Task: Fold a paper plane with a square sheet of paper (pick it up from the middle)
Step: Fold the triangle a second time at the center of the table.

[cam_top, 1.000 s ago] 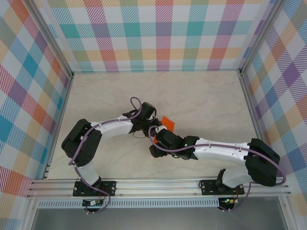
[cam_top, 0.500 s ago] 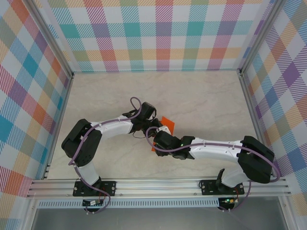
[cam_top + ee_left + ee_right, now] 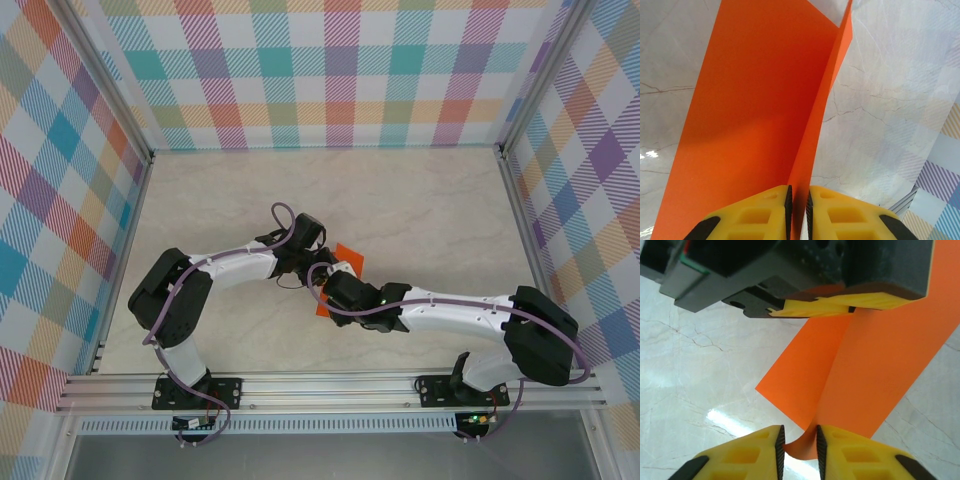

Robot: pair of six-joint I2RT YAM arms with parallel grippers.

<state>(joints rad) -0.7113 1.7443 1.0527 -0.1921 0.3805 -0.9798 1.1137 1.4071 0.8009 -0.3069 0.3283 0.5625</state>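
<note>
Half-folded square sheet of paper sits mid-frame in top view, left gripper pinched on its crease holding it up, right gripper seemingly nipping the lower fold to sharpen it.

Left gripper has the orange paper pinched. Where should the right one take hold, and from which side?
Probably the crease at the free end of the paper, opposite the left gripper, coming in end-on along the fold. The sheet stands doubled there, both layers meeting in one thin ridge, and the right gripper straddles it.
</note>
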